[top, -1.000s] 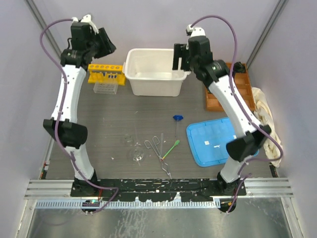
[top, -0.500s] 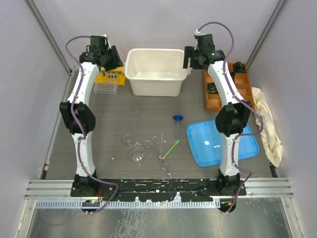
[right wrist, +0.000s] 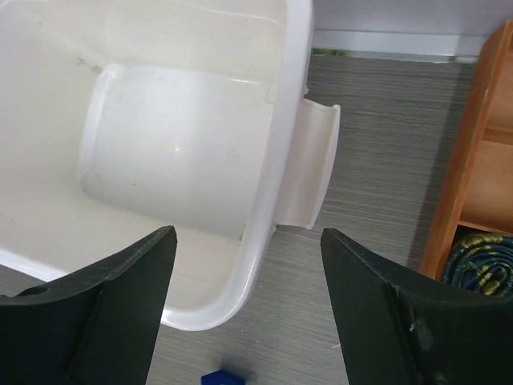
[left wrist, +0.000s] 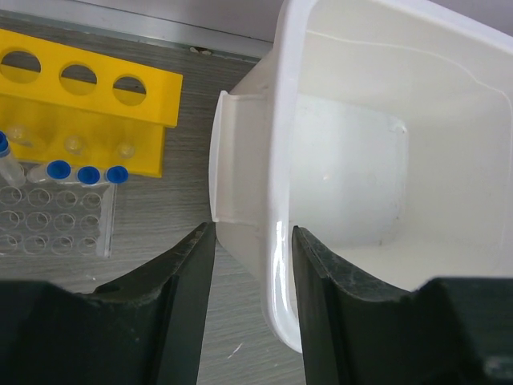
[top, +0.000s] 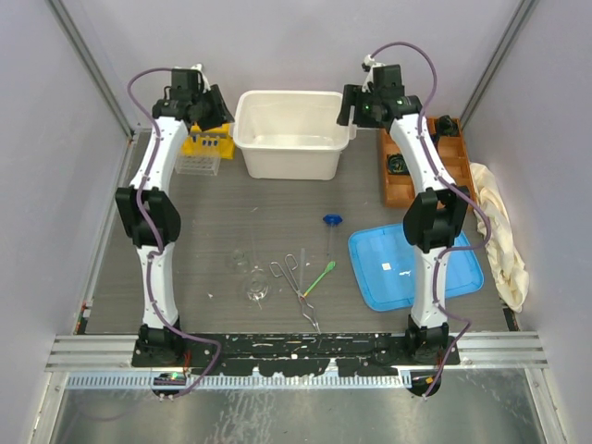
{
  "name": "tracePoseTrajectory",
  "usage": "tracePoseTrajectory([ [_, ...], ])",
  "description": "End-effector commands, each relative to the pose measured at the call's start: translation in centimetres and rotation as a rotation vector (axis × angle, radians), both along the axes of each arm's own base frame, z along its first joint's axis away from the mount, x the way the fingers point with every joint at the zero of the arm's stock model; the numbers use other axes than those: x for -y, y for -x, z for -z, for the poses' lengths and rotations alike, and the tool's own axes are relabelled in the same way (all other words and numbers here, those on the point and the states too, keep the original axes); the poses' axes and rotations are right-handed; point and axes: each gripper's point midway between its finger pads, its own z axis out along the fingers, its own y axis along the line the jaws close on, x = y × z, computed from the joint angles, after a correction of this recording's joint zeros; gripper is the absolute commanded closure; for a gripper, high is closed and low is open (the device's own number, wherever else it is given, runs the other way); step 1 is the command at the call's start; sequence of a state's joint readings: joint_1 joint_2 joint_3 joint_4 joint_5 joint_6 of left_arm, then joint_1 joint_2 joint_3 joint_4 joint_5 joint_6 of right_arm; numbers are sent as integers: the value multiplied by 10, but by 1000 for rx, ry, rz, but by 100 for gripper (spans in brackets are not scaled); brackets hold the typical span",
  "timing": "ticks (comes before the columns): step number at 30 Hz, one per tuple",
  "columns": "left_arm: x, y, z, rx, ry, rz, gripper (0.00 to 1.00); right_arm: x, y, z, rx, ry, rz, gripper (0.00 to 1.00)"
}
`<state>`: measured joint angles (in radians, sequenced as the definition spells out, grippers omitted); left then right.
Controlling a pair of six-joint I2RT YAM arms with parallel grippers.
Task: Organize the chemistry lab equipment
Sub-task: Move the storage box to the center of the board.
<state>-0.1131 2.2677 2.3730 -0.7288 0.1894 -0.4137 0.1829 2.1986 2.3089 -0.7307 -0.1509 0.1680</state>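
A white tub (top: pixel 289 93) stands at the back middle of the table. My left gripper (top: pixel 220 111) straddles the tub's left rim (left wrist: pixel 280 160), its jaws narrowed, with a gap still showing beside one finger. My right gripper (top: pixel 347 104) stands wide open astride the right rim (right wrist: pixel 272 184). Left of the tub are the yellow rack (top: pixel 199 139) and the clear rack (top: pixel 196 165), with blue-capped tubes (left wrist: pixel 84 173). Mid-table lie two glass flasks (top: pixel 256 289), metal tongs (top: pixel 296 282), a green spatula (top: pixel 320 276) and the blue-based cylinder (top: pixel 331 231).
A blue tray (top: pixel 407 264) lies on the right of the table. Behind it stands an orange compartment tray (top: pixel 421 162) holding black objects. A cream cloth (top: pixel 499 231) is bunched at the right edge. The arm bases sit along the near edge.
Both arms have stretched back and come down at the tub's two ends, one rim between each pair of jaws. The left jaws have narrowed a little.
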Motion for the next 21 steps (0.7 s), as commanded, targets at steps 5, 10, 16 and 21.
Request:
tracePoseTrajectory([
  [5,10,-17,-9,54,83,29,59,-11,-3,4,18,-23,-33,22],
  [10,20,-17,-5,42,126,56,60,-12,-3,21,-18,-17,-32,27],
  [16,36,-8,1,19,134,104,61,-25,3,36,-53,-7,-57,41],
  [21,46,8,13,-31,119,140,62,-37,14,44,-74,10,-74,61],
])
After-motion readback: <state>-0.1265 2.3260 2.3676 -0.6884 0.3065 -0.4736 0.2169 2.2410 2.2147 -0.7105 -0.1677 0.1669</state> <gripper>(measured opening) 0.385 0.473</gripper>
